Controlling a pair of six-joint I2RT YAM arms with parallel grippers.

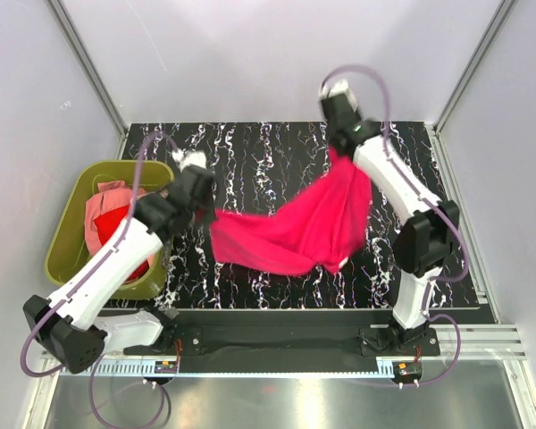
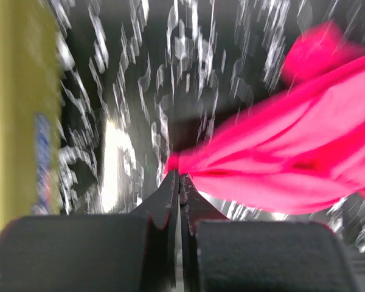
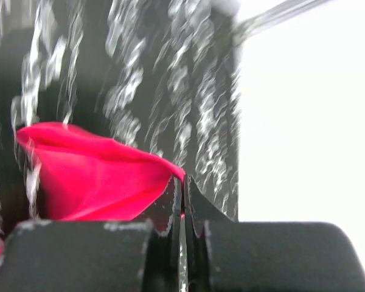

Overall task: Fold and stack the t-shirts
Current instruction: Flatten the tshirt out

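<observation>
A bright magenta-pink t-shirt (image 1: 304, 228) hangs stretched between both arms over the black marbled table (image 1: 250, 152). My left gripper (image 1: 205, 213) is shut on the shirt's left corner (image 2: 188, 161), its fingertips (image 2: 170, 182) pressed together. My right gripper (image 1: 342, 147) is shut on the shirt's upper right corner (image 3: 109, 176), held higher near the back of the table. The cloth sags between the two grips, its lower edge near the table's front. A pale salmon-pink shirt (image 1: 103, 214) and a red one (image 1: 116, 223) lie in the tub.
An olive-green plastic tub (image 1: 67, 241) stands at the table's left edge, beside my left arm. White walls enclose the table on three sides. A metal rail runs along the front edge by the arm bases.
</observation>
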